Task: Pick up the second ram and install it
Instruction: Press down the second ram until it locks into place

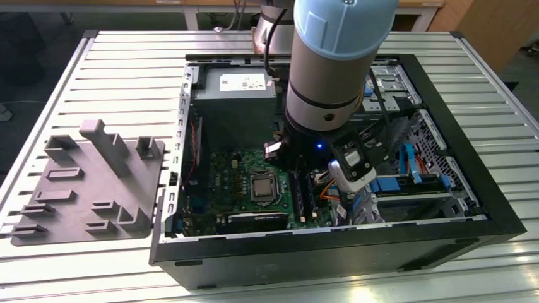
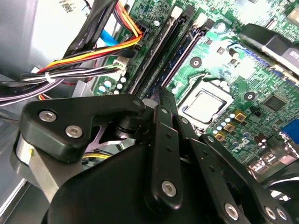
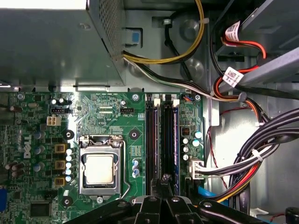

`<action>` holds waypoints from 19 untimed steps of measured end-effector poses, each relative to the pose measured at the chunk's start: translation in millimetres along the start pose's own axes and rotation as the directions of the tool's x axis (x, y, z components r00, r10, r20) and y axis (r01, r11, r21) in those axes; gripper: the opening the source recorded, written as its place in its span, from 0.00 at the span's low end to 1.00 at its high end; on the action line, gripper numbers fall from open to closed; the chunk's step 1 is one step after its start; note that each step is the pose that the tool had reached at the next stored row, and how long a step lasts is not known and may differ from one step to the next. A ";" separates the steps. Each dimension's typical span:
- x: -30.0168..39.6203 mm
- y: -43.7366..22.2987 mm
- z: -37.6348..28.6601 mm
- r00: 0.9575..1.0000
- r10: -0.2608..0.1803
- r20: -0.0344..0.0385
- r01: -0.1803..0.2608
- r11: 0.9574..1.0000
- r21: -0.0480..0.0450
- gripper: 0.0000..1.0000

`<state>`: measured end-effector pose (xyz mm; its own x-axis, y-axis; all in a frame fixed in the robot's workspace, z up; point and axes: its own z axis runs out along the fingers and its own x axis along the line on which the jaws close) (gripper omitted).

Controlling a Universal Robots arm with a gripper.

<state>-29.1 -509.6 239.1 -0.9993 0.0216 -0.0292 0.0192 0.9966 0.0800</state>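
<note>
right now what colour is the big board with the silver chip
Green, clearest in the first wrist view: board, chip.

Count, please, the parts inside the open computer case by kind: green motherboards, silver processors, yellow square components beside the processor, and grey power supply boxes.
green motherboard: 1
silver processor: 1
yellow square components: 3
grey power supply box: 1
Total: 6
</note>
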 end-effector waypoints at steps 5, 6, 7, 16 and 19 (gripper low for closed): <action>-0.1 -3.6 -0.2 1.000 0.000 0.000 0.000 1.000 0.000 0.11; -0.1 -4.3 -0.3 1.000 0.000 0.000 0.000 1.000 0.000 0.11; -0.1 -5.0 -0.3 1.000 0.000 0.000 0.000 1.000 0.000 0.11; -0.2 -11.5 -0.4 1.000 0.000 0.000 0.000 1.000 0.000 0.11; -0.3 -13.9 0.1 1.000 0.000 0.000 0.000 1.000 0.000 0.11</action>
<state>-29.0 -523.5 238.0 -0.9993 0.0216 -0.0293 0.0192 0.9966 0.0801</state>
